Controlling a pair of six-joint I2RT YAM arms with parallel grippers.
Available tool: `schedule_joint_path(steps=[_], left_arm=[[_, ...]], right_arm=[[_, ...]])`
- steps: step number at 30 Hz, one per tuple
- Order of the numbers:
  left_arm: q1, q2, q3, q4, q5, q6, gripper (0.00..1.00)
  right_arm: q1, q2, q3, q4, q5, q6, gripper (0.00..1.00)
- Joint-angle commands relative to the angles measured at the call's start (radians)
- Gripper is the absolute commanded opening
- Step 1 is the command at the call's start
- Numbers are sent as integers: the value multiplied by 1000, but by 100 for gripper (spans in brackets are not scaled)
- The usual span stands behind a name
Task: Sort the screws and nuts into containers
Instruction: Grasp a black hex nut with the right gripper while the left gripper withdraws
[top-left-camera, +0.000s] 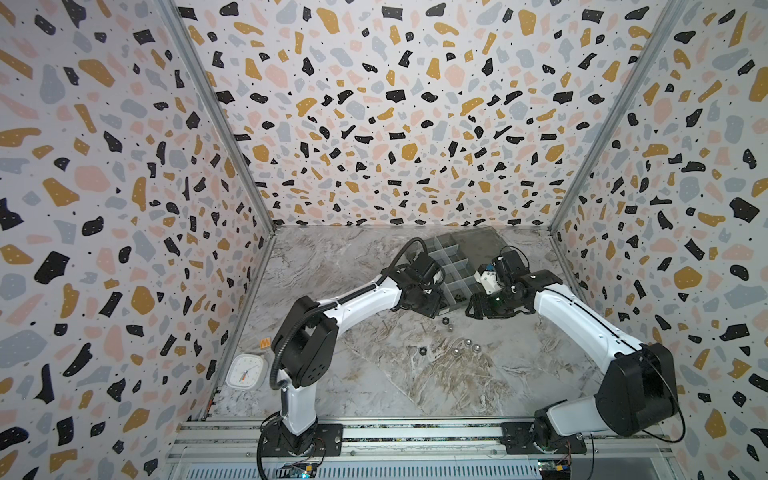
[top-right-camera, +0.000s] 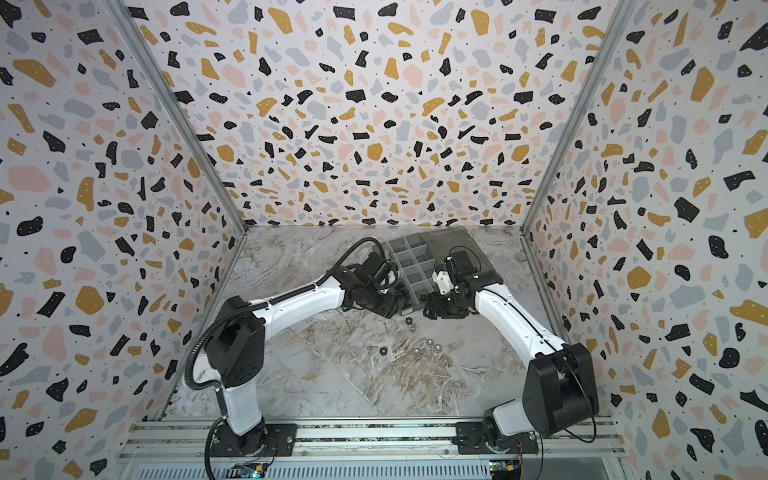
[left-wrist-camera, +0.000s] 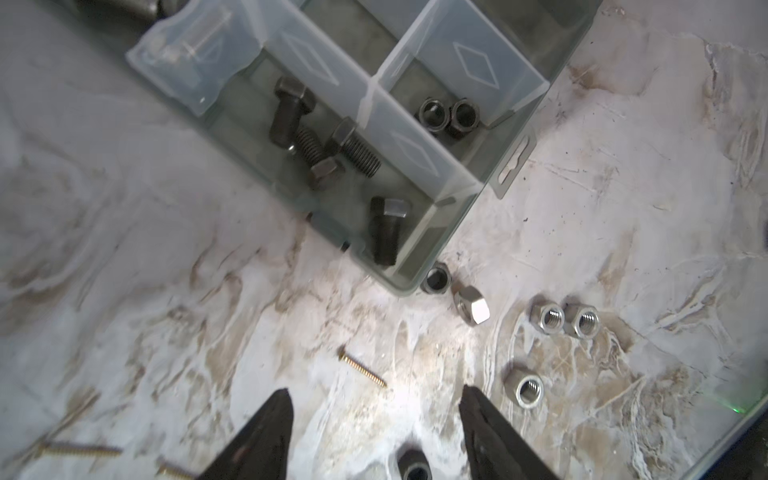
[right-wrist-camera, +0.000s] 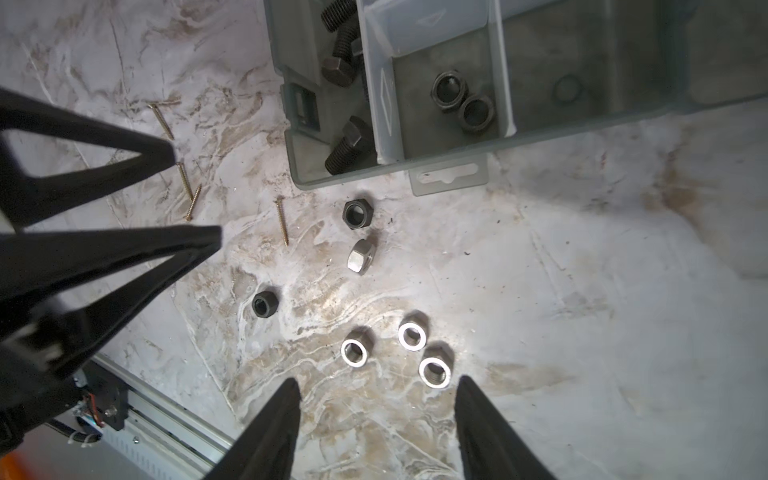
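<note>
The left gripper (left-wrist-camera: 375, 390) is spread wide and empty over the marbled tabletop (left-wrist-camera: 166, 291), probably ready for a pick; a black nut (left-wrist-camera: 409, 459) shows between its fingers, cut off by the frame edge; the right gripper (right-wrist-camera: 377, 379) is likewise parted and empty, just short of three silver nuts (right-wrist-camera: 423, 371); beyond, black hex bolts (left-wrist-camera: 332, 153) fill one compartment of the organiser box (left-wrist-camera: 446, 245) and two black nuts (left-wrist-camera: 449, 114) its neighbour, evidently sorted by kind; brass wood screws (right-wrist-camera: 282, 222) lie loose; farther compartments cannot be made out.
</note>
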Motion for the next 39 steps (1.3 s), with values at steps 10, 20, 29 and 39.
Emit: schedule_joint_path(steps=[10, 20, 29, 39], left_arm=[[81, -423, -216, 59, -38, -10, 100], [138, -503, -184, -6, 37, 74, 100], [156, -545, -188, -32, 56, 119, 100], [181, -589, -232, -14, 74, 127, 100]], right_arm=[[91, 239, 102, 92, 54, 6, 55], [172, 406, 207, 99, 111, 59, 55], [216, 485, 244, 105, 201, 102, 50], [237, 538, 280, 62, 250, 122, 41]])
